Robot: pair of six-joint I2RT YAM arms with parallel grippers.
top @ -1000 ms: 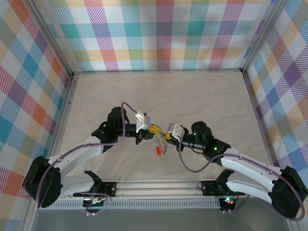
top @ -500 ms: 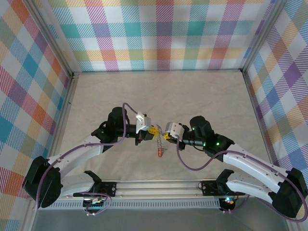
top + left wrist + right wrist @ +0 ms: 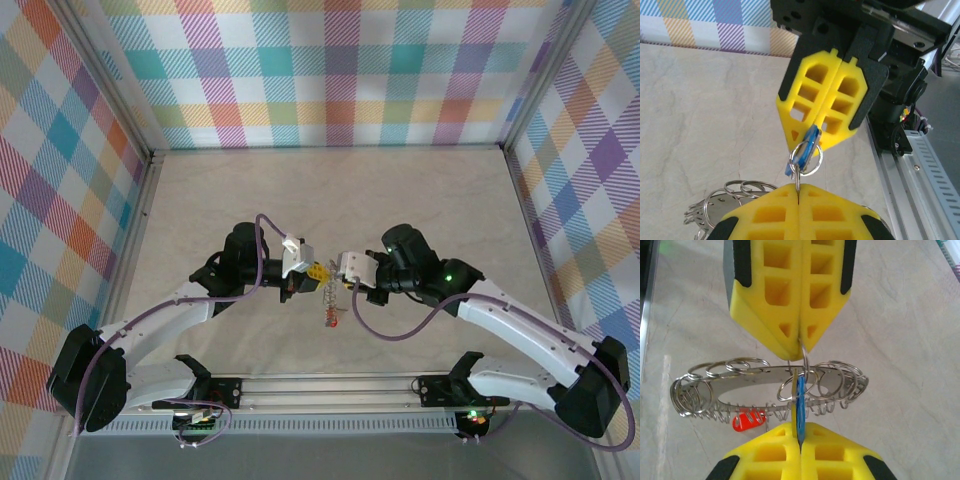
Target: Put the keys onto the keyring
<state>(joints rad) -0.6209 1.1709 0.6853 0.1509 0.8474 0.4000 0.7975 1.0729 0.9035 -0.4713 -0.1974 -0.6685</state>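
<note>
Right claw shifted left, pinching blue piece | left claw clamps small ring

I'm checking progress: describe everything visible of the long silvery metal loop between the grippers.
The long silvery metal loop is a flattened, shiny oval held crosswise between the grippers. Small wire rings crowd its band and a small red piece hangs beneath. The left gripper is shut on one wire ring at its top edge; the right gripper pinches a blue piece crossing it.

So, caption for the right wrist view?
Left gripper pinches a thin silver ring, right gripper a flat blue piece; the oval silver keyring hangs between.
</note>
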